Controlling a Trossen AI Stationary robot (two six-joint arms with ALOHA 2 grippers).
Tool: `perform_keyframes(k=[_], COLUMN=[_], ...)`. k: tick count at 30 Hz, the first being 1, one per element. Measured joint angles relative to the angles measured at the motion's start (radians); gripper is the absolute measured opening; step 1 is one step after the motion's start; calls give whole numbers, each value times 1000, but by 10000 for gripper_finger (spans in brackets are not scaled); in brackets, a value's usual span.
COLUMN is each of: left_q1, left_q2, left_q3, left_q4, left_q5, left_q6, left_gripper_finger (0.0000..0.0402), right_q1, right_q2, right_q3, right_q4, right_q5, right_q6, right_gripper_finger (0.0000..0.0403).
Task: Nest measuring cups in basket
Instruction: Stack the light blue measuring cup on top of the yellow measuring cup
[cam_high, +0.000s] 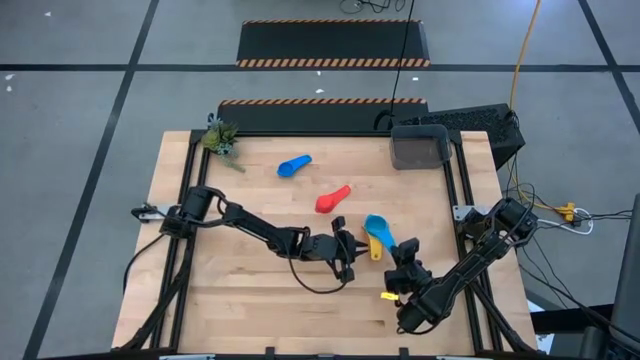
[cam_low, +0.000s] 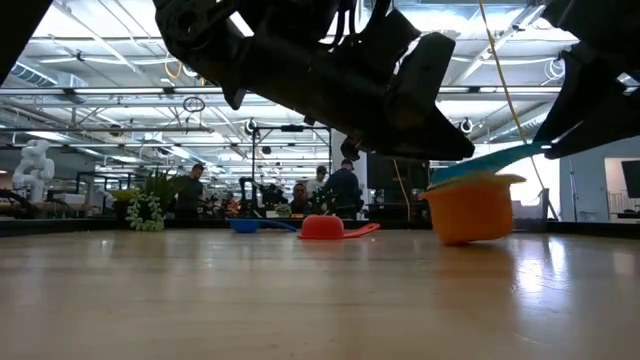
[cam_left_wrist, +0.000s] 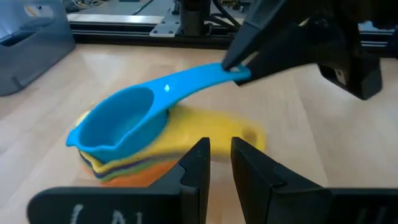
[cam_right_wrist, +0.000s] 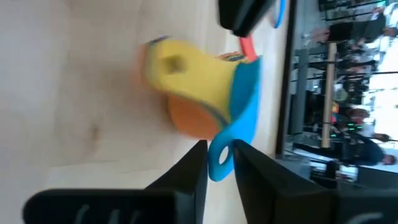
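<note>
Nested stack: light blue plastic measuring cup (cam_high: 376, 228) sits on top of a yellow plastic cup (cam_left_wrist: 211, 134) and an orange plastic cup (cam_low: 470, 208), with thin green and navy rims showing between them; the stack stands on the surface right of centre, well apart from the basket.
Light blue handle: points toward the right gripper (cam_high: 403, 262), whose fingertips are at the handle's tip; from the frames I cannot tell whether they pinch it or have let go.
Left gripper (cam_high: 345, 250): just beside the stack on its left, fingers (cam_left_wrist: 199, 163) close together with a narrow gap, nothing between them.
Red plastic measuring cup (cam_high: 333, 199): alone mid-surface.
Blue plastic measuring cup (cam_high: 293, 165): farther back, apart from the red one.
Dark grey rectangular plastic basket (cam_high: 419, 146): far right corner of the surface, upright.
Light wooden surface (cam_high: 230, 270): a small green plant (cam_high: 220, 138) at its far left corner.
Black keyboard (cam_high: 470, 122): behind the basket.
</note>
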Motion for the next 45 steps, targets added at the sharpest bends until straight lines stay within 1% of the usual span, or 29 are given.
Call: perform_keyframes(k=[7,13,16,19,22,26,31,35,37,41,45], left_q1=[1,1,1,3,13,32,36,36,39,40,40], left_q2=[0,0,0,0,0,0,0,0,0,0,0], left_q3=[0,0,0,0,0,0,0,0,0,0,0], left_q4=[-26,-36,-69,-92,-136,-176,-176,-176,-177,-177,-177], left_q5=[0,0,0,0,0,-1,0,0,0,0,0], left_q6=[0,1,-1,-8,-27,-77,-88,-101,-103,-103,-103], left_gripper_finger=[69,69,69,69,69,69,69,69,69,69,69], right_q1=[5,17,32,37,17,-33,-106,-151,-169,-196,-218], right_q2=[-8,-70,-136,-207,-255,-287,-293,-293,-293,-293,-293], right_q3=[0,0,0,0,-32,-136,-298,-384,-397,-391,-375], right_q4=[63,113,108,59,25,80,292,451,495,513,524], right_q5=[-24,-35,-40,-88,-151,-210,-321,-349,-349,-348,-346], right_q6=[6,12,83,180,251,257,154,76,48,-11,-59], right_gripper_finger=[127,171,182,183,171,136,81,41,26,5,1])
